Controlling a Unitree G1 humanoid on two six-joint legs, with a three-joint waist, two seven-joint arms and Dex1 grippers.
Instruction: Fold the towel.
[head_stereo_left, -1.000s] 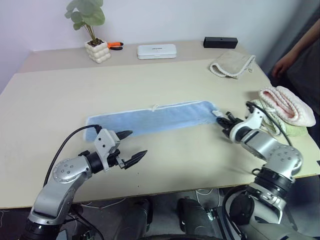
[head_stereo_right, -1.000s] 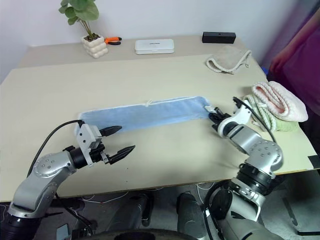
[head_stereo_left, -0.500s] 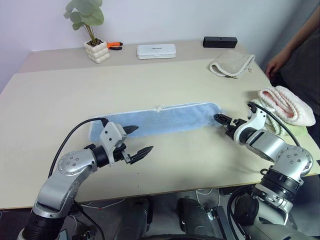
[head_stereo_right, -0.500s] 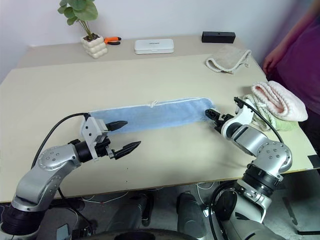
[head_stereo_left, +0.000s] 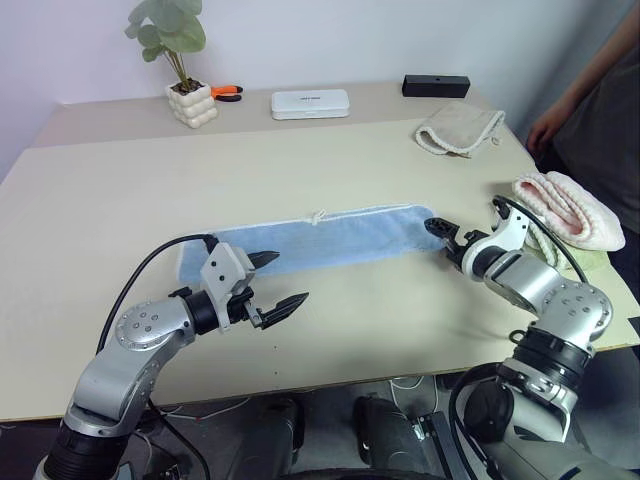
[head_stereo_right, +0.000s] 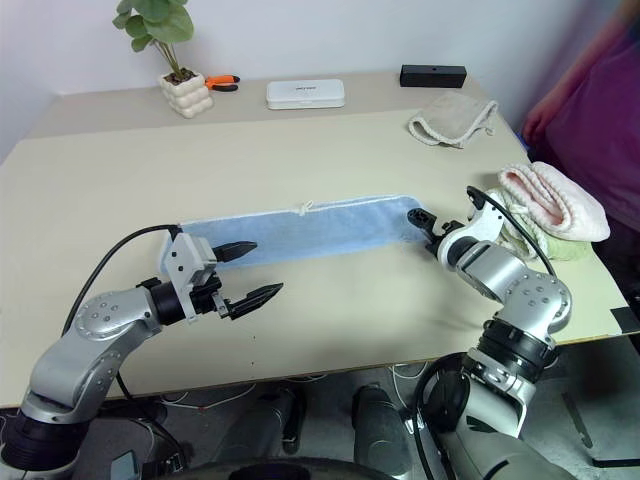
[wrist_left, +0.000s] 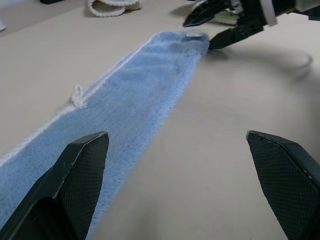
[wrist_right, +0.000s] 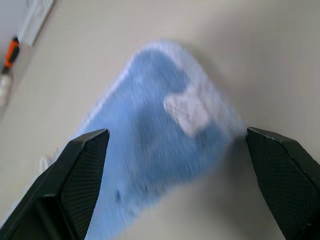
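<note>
Towel (head_stereo_left: 325, 237) is laid as a long flat strip on the worktop (head_stereo_left: 350, 160), its ends set before both wide-open pincers: right pincer (head_stereo_left: 447, 232), left pincer (head_stereo_left: 278, 282), ready for end-to-end folding.

Towel (head_stereo_left: 320, 238) stretched across the table (head_stereo_left: 120, 190) before me, my left gripper (head_stereo_left: 268, 285) near its left end, my right gripper (head_stereo_left: 445, 232) at its right end, plant (head_stereo_left: 185, 62) behind.

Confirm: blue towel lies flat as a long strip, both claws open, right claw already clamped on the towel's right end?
Not clamped. The right claw is open at the right end of the towel, fingers apart with nothing between them; the right wrist view shows the towel corner lying free ahead of the spread fingers. The rest holds: the towel is a flat long strip and the left claw is open too.
</note>
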